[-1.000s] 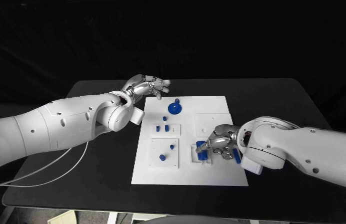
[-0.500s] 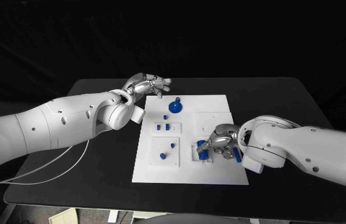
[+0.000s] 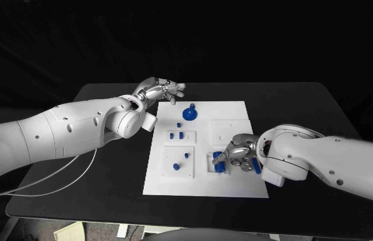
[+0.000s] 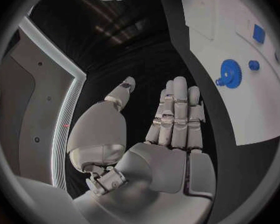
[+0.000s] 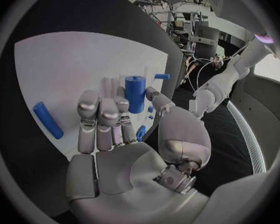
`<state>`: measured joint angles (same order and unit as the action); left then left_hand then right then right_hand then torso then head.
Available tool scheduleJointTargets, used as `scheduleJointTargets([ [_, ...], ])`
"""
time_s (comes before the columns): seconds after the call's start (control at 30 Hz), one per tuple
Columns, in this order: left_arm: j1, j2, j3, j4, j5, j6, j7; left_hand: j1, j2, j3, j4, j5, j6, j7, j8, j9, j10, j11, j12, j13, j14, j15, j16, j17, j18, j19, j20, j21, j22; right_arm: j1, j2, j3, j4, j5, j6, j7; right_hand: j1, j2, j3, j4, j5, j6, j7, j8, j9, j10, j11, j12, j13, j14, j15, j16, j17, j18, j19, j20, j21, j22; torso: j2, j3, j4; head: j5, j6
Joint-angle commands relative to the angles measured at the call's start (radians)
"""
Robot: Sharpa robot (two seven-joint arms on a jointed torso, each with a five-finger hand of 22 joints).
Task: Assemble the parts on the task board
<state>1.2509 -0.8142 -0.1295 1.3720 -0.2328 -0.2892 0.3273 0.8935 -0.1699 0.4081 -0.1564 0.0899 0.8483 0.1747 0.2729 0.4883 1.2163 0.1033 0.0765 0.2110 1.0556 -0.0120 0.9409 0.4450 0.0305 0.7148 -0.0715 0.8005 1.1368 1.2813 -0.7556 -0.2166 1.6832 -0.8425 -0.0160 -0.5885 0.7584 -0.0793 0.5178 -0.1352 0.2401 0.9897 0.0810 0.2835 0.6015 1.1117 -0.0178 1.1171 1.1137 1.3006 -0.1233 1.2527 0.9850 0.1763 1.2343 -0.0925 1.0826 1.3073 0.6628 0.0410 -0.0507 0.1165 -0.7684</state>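
The white task board [image 3: 233, 117] lies mid-table. On it a blue gear [image 3: 189, 115] sits at the far end, with small blue pegs [image 3: 175, 137] standing near the left side. My right hand [image 3: 237, 153] rests over the near right part. Its thumb and fingers [image 5: 120, 107] pinch a blue cylinder [image 5: 135, 93] lying on its side. A blue rod [image 5: 47, 119] lies flat beside that hand. My left hand [image 3: 161, 90] hovers off the board's far left corner, fingers spread and holding nothing. In the left wrist view the gear [image 4: 230, 73] lies beyond my left hand [image 4: 165, 149].
The board sits on a black table [image 3: 109, 165]. A white cable [image 3: 54, 184] trails across the table's left side under my left arm. White raised plates [image 3: 230, 128] on the board carry the sockets.
My left hand has kept still. The right hand and the parts have stayed where they were.
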Motion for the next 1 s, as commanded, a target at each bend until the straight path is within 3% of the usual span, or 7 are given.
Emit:
scheduleJointTargets([
  [0.03, 0.0, 0.0, 0.001, 0.003, 0.005, 0.012, 0.006, 0.0, 0.009, -0.002, -0.006, 0.005, -0.006, 0.0, -0.005, -0.001, -0.006, -0.003, -0.002, 0.0, -0.002, 0.005, -0.006, 0.001, -0.005, -0.002, -0.033, -0.004, 0.001, -0.003, 0.002, 0.0, 0.001, -0.01, 0.012, 0.002, -0.01, 0.001, 0.004, 0.001, -0.007, 0.017, 0.01, -0.004, -0.001, 0.004, -0.003, -0.004, 0.002, 0.002, -0.004, -0.005, 0.001, 0.086, -0.002, 0.004, 0.003, 0.018, 0.001, 0.0004, 0.0002, 0.001, -0.002],
  [0.2, 0.0, 0.0, 0.001, 0.003, 0.005, 0.013, 0.005, 0.0, 0.009, -0.002, -0.007, 0.005, -0.006, 0.0, -0.005, -0.001, -0.006, -0.003, -0.002, 0.0, -0.002, 0.005, -0.007, 0.002, -0.005, -0.001, -0.033, -0.005, 0.002, -0.004, 0.004, 0.0, -0.002, -0.017, 0.002, 0.005, -0.017, -0.011, 0.002, 0.002, -0.016, 0.016, 0.011, -0.007, -0.002, 0.003, -0.002, -0.005, 0.003, 0.001, -0.004, -0.006, 0.002, 0.086, -0.004, 0.004, 0.003, 0.018, 0.0, 0.0002, -0.0002, 0.002, -0.001],
  [0.43, 0.0, -0.001, 0.001, 0.003, 0.005, 0.009, 0.009, 0.0, 0.009, -0.002, -0.007, 0.005, -0.007, 0.0, -0.005, -0.001, -0.006, -0.003, -0.002, 0.0, -0.002, 0.005, -0.007, 0.002, -0.005, -0.001, -0.033, -0.005, 0.002, -0.004, 0.007, 0.0, -0.003, -0.018, 0.004, 0.006, -0.036, -0.055, 0.003, 0.017, -0.101, 0.013, 0.012, -0.015, -0.005, -0.001, -0.001, -0.011, 0.005, 0.001, -0.003, -0.01, 0.003, 0.086, -0.008, 0.0, 0.001, 0.015, 0.0, 0.0, -0.0003, 0.003, -0.002],
  [0.57, 0.0, -0.001, 0.001, 0.003, 0.005, 0.008, 0.01, 0.001, 0.01, -0.002, -0.008, 0.006, -0.007, 0.0, -0.005, -0.001, -0.006, -0.003, -0.002, 0.0, -0.001, 0.005, -0.007, 0.002, -0.004, -0.001, -0.033, -0.005, 0.002, -0.005, 0.007, 0.0, -0.003, -0.02, 0.005, 0.004, -0.05, -0.047, -0.035, -0.007, -0.068, 0.009, 0.013, -0.018, -0.004, -0.005, -0.001, -0.012, 0.007, -0.001, -0.003, -0.011, 0.005, 0.086, -0.012, -0.003, 0.002, 0.017, 0.0, 0.0, 0.0002, 0.003, -0.003],
  [1.0, 0.0, -0.003, 0.001, 0.002, 0.005, 0.009, 0.008, 0.001, 0.009, -0.003, -0.009, 0.005, -0.007, 0.0, -0.005, -0.002, -0.006, -0.003, -0.001, 0.0, -0.001, 0.005, -0.007, 0.002, -0.004, -0.001, -0.033, -0.005, 0.002, -0.005, 0.0, 0.0, 0.001, -0.04, -0.007, 0.015, -0.064, -0.047, -0.073, -0.041, -0.068, 0.001, 0.015, -0.025, -0.005, -0.009, 0.001, -0.014, 0.01, -0.002, -0.001, -0.014, 0.008, 0.086, -0.017, -0.006, 0.0, 0.015, 0.0, 0.0004, -0.0002, 0.007, -0.007],
])
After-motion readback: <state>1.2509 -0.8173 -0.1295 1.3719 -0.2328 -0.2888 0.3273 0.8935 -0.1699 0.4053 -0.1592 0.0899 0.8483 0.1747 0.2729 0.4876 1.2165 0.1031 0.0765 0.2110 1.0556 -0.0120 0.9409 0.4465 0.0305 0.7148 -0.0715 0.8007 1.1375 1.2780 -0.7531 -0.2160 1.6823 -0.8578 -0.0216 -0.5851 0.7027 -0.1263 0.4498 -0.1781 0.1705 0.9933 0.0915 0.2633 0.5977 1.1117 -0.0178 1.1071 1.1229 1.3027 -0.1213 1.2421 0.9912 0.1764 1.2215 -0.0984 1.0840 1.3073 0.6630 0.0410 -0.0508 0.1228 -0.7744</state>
